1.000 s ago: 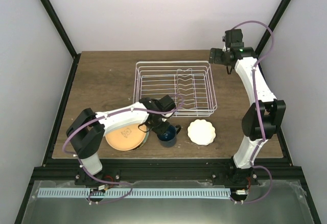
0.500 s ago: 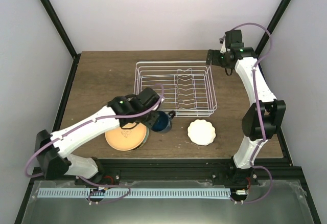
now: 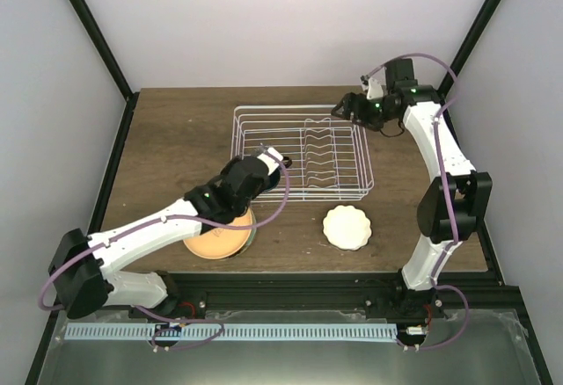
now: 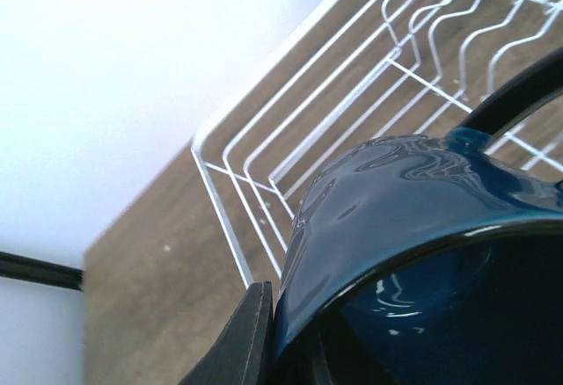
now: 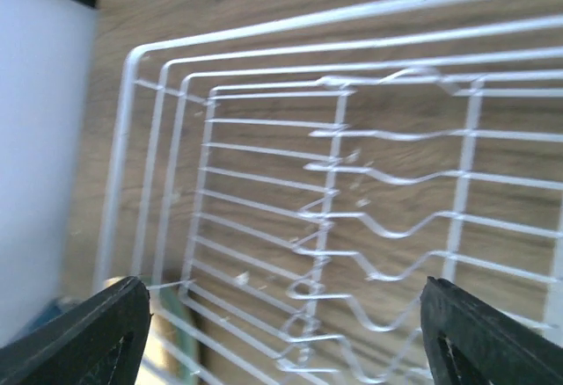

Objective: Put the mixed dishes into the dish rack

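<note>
the dark blue mug [image 4: 413, 227] fills the lower right of my sight, glossy, its rim curving across with the dark inside below it. my left hand [image 4: 290, 354] pinches its wall at the rim: one dark finger [image 4: 249, 337] lies against the outside, the other i cannot see. the mug's handle [image 4: 519, 95] arcs up at the right edge. behind the mug lies the white wire rack [image 4: 222, 218], its rounded corner to the left, bent tines near the top. under it is the brown wooden counter [image 4: 149, 288], then a white wall [image 4: 132, 51] with a black strip [image 4: 35, 271] at its foot.
</note>
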Robot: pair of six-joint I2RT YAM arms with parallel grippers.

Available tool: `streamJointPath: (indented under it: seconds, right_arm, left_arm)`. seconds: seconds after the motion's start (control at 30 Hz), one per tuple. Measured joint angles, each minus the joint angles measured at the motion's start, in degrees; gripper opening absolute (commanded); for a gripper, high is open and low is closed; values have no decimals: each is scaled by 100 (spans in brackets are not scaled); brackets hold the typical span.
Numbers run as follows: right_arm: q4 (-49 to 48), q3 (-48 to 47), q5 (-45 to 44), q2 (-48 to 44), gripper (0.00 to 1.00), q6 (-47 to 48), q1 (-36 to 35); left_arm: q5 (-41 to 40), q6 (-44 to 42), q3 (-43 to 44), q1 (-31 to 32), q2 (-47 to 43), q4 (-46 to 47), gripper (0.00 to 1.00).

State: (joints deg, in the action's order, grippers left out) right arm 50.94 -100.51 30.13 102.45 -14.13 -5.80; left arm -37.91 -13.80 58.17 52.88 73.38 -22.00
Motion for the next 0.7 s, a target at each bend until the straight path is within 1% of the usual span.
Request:
streamJointPath:
  seconds: [0.13,0.23,0.33,0.47,0.57,0.7]
  right_arm:
    - [-105,328,1049,-9,76,-280,-2]
    - [-199,474,1692,-9,71,-516,0]
    - [-328,492,2157,-9,69,-669,-2]
    - [-501,494,2632,13,69,-844,-66]
    - [-595,494,2863,107,68,-927,-208]
    - [-658,494,2955,282,65,-957,-404]
  left_arm:
    - [-400,-1056,-656,0,103,1589,0]
    - [-697,-1963,-1054,0,328,3016,0]
    - [-885,-2900,-1305,0,647,4389,0]
    - [-1021,-3873,-1429,0,1180,5991,0]
    - [-1073,-4415,-1429,0,1528,6898,0]
    - [-1102,-4957,-1423,0,1825,7794,0]
